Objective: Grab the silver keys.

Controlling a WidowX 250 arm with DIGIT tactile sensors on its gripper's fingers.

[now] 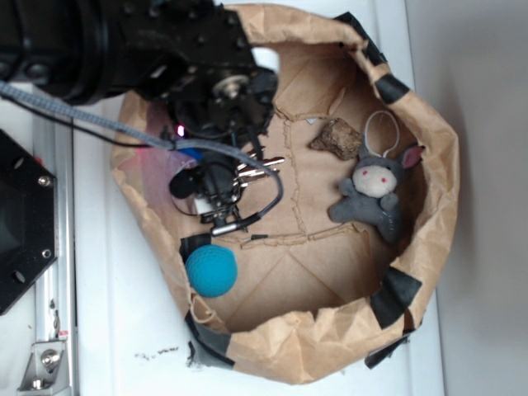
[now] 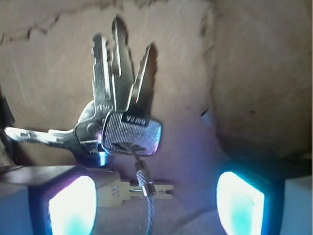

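Paper bin point(image 1: 429, 272), jaws wide astride silver keys point(image 2: 120, 125)

A crumpled brown paper bin point(image 1: 429, 247) patched with black tape point(image 1: 394, 299) sits on a white table point(image 1: 115, 330). Inside, at about eight o'clock, a blue ball point(image 1: 211, 271) rests against the paper wall. Over at three o'clock lies a grey plush donkey point(image 1: 375, 191), face up, a white loop point(image 1: 381, 132) at its head. Just beside that loop, at one o'clock, sits a brown rough lump point(image 1: 337, 138). Folded brown paper lines the bottom.
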